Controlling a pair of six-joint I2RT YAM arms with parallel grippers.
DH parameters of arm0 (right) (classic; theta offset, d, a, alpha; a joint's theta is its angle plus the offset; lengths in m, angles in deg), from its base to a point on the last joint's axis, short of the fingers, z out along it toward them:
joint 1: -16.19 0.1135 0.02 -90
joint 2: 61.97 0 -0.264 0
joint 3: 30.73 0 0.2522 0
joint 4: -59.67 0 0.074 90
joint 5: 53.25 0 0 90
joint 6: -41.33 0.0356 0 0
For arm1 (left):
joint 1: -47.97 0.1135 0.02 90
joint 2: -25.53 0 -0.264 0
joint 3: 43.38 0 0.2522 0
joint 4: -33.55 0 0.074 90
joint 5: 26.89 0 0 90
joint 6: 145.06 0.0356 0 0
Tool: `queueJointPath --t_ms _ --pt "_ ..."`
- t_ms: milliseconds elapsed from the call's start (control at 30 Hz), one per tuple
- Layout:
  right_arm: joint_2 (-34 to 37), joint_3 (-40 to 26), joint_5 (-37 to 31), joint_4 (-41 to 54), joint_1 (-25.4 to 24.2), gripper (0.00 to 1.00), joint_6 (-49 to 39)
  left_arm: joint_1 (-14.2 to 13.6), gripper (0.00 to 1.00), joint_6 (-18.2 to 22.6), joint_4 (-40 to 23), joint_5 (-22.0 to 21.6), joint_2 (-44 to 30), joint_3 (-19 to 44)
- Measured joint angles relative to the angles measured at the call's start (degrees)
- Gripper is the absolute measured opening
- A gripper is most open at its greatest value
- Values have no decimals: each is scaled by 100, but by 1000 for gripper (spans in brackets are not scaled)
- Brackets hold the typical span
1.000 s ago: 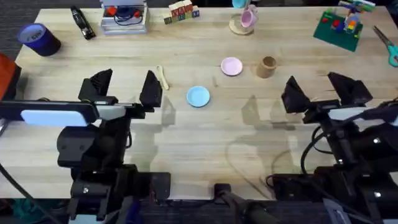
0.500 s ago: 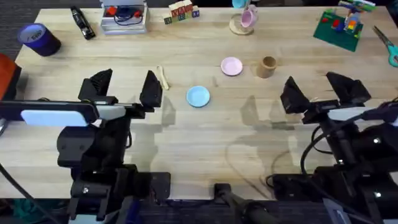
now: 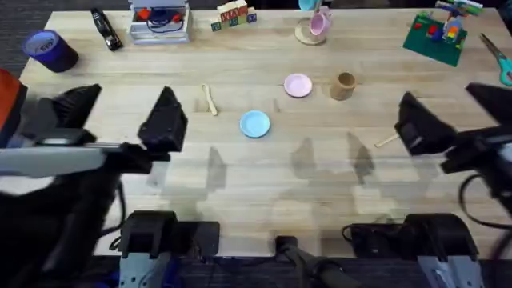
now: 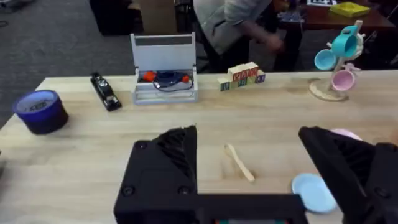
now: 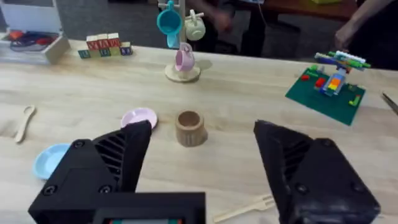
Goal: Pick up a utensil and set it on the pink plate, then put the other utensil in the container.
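- Lying flat on the worktop [image 3: 120, 80], the spoon-like utensil [image 3: 210, 99] is slim, pale cream wood with a small rounded end, just left of the light-blue plate [image 3: 255, 124].
- Fork [image 3: 386, 141]: pale wood, slim handle, short tines visible in the right wrist view; it lies on the worktop beside the right tool [image 3: 456, 112].
- Pink plate [image 3: 298, 85]: small, round, flat, shallow-rimmed, with nothing on it; it sits beyond the light-blue plate.
- Container [image 3: 343, 85]: tan-brown cylindrical cup, upright, near the pink plate's right side, apart from it.
- Left tool [image 3: 120, 116]: black fingers spread wide, holding nothing, above the worktop to the left of the spoon-like utensil.
- Right tool: black fingers spread wide, holding nothing.
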Motion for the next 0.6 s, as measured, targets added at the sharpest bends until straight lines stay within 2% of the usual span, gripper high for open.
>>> queueJointPath --t_ms 233,600 --pt "1178 -1356 0 779 0 995 0 0 995 0 -1292 -2 -1161 1544" --pt "3189 -3400 1 2414 0 995 1 0 994 -122 -2986 -2 -3622 3830"
